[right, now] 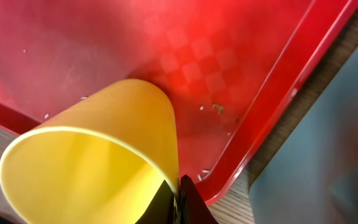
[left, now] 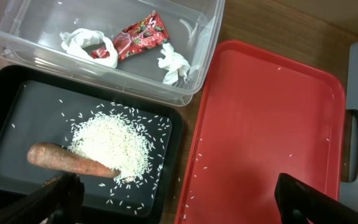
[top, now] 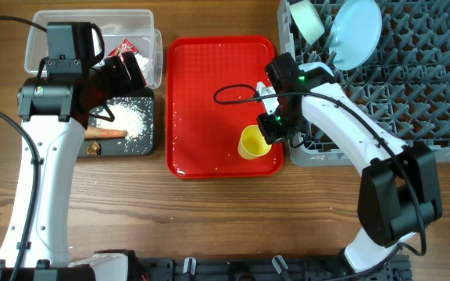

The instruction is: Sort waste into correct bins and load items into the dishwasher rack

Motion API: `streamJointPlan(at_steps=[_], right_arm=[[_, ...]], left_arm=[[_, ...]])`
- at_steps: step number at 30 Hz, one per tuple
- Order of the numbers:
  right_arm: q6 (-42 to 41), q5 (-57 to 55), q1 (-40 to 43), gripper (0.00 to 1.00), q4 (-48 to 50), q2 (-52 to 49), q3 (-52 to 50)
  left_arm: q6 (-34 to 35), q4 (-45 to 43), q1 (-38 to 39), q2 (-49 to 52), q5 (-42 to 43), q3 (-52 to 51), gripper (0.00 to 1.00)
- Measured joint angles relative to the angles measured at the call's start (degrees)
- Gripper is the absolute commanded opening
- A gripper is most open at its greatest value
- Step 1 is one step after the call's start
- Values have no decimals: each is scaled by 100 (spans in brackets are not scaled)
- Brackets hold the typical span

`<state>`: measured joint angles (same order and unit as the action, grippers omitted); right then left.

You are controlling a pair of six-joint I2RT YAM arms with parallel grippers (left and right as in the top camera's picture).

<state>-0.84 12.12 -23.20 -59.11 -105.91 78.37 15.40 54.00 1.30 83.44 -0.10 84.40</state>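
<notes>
My right gripper (top: 266, 136) is shut on the rim of the yellow cup (top: 252, 144), which it holds tilted over the front right corner of the red tray (top: 201, 94); the cup (right: 98, 162) fills the right wrist view, pinched by the fingers (right: 178, 194). My left gripper (left: 173, 199) is open and empty above the black bin (left: 17, 106), which holds rice (left: 114, 140) and the carrot (left: 67, 158). The clear bin (left: 204, 37) holds the red wrapper (left: 143, 36) and white paper (left: 174, 63). The grey rack (top: 412, 86) holds the light-blue plate (top: 355, 33) and a pale bowl (top: 308, 20).
Loose rice grains are scattered on the red tray (left: 266, 124) and between it and the black bin. The rack's edge (right: 328, 143) is just right of the tray. A black cable (top: 237, 92) loops over the tray.
</notes>
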Motion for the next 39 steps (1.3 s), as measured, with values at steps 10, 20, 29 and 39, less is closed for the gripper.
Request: streamJointPlan(at_steps=[10,20,29,39], right_arm=[[-442,-424,103,4,-197,1443,728],[-955,586,-96,12,-472,96,662],[-1287,518,-450,38,-376,-44,654],[-905,564,1276,43,-1097,264,1941]], left_arm=[[0,-2,0,0,0,0,100],[0,0,0,0,2,0,100],[2,-17,0,0,260,0,100],[155,890,1790,1132,852,-592,90]])
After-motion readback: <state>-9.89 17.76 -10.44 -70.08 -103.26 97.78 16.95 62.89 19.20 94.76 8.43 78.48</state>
